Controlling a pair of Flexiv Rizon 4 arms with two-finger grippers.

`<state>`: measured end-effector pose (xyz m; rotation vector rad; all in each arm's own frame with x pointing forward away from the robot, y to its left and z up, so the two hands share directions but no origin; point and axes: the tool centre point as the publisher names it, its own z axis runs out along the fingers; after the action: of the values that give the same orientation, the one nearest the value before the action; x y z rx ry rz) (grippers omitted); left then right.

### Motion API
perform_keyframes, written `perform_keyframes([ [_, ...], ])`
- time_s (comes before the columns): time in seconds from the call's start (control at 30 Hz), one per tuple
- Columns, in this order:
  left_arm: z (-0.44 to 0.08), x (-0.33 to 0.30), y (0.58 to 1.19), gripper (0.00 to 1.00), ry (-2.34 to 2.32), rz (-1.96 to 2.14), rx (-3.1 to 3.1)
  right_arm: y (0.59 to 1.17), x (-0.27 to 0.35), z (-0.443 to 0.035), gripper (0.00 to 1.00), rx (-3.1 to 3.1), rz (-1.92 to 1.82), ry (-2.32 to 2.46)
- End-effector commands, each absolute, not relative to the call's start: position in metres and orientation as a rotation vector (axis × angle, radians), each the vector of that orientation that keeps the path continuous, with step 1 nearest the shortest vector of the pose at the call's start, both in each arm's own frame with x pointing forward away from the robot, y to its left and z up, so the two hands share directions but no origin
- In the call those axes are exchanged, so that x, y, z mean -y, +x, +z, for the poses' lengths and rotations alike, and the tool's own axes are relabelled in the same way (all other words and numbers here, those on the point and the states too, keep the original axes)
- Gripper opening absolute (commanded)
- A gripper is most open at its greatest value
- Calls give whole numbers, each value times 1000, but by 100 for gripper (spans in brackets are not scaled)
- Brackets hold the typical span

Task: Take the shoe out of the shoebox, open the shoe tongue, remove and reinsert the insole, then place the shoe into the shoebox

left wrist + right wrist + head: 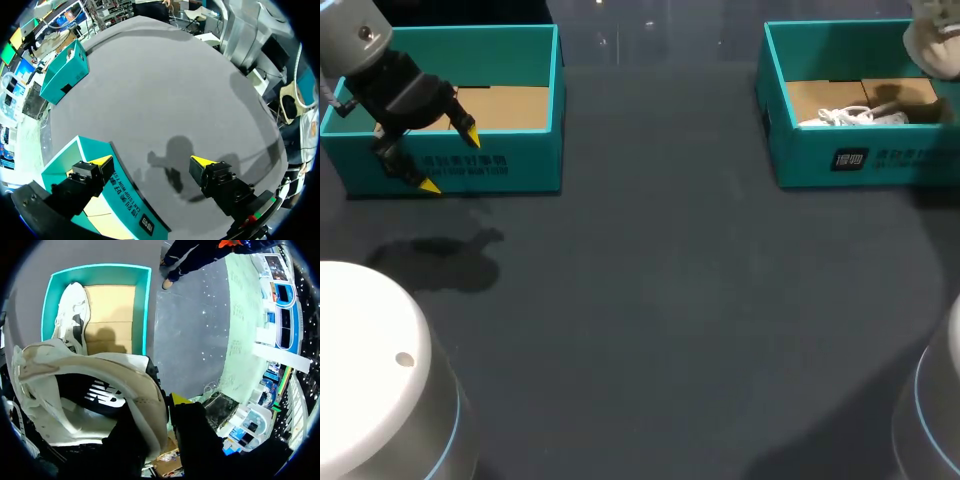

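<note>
1. The cream and black fabric sneaker [75, 385] hangs in the right gripper [162, 412], up at 2 o'clock. The jaws stand narrow and pinch the padded collar wall from inside and outside.
2. Directly below it sits the open teal cardboard shoebox [800, 150] on the dark grey table [670, 300]. A second white laced shoe [850, 116] lies inside, along one wall, on the brown floor.
3. The left gripper [152, 162] hovers at 10 o'clock with its jaws wide and nothing in them. One tip is above another teal cardboard box [500, 165], the other above the table.
4. The sneaker looks light. Its upper is soft and the collar gives under the pinch, so held by one edge it will likely sag and swing. The sole should be the stiff part.
5. For the work ahead, brace the heel or sole with one gripper. Take the thin, floppy tongue by its top edge, and the bendy insole at its heel end.
</note>
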<state>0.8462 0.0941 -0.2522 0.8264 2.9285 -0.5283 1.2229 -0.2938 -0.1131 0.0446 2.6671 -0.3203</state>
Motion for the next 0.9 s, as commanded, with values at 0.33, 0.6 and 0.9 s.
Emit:
perform_keyframes([
  [0.33,-252,-94,846,100,827,-525,-2928,1193,299,-116,0,-2625,-462,1063],
  [0.6,-252,-94,846,100,827,-525,-2928,1193,299,-116,0,-2625,-462,1063],
  [0.9,-252,-94,846,100,827,-525,-2928,1183,305,-127,0,-2472,-409,1307],
])
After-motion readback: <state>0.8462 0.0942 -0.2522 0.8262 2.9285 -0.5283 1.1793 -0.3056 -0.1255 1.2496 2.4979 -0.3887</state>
